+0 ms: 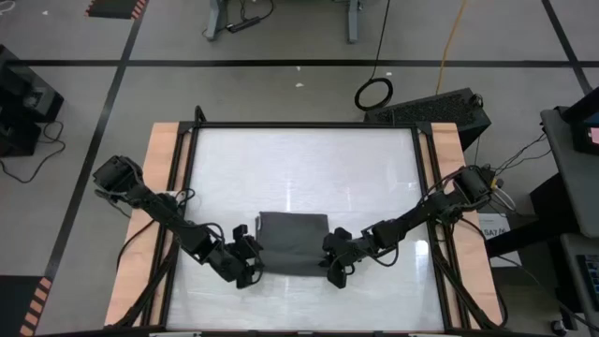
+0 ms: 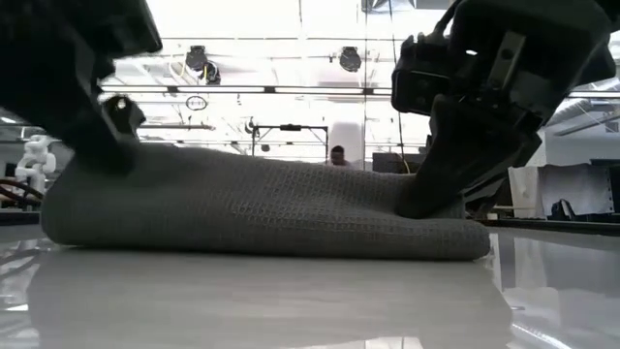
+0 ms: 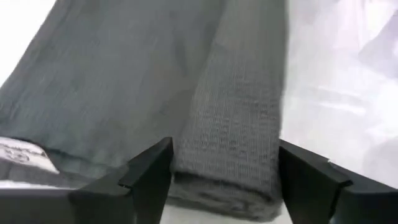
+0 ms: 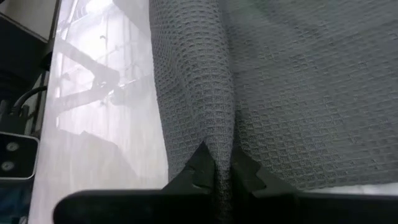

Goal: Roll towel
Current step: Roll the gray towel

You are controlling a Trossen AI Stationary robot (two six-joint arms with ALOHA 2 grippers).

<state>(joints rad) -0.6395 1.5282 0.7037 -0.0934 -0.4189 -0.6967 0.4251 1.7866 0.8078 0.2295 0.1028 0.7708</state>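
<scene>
Towel (image 1: 292, 241) lies on the white tabletop (image 1: 299, 164), near edge turned into a low roll between the two arms.

Left end effector (image 3: 224, 171): fingers spread, straddling the roll's left end, not clamped. Risk: if it closes off-centre or too shallow it takes only the outer layer and the roll slackens.

Right end effector (image 4: 217, 167): pinched shut on a thin fold at the roll's right end. Risk: uneven grips make one end lead, giving a cone or skewed roll; the slick tabletop may let the cloth slide rather than turn.
</scene>
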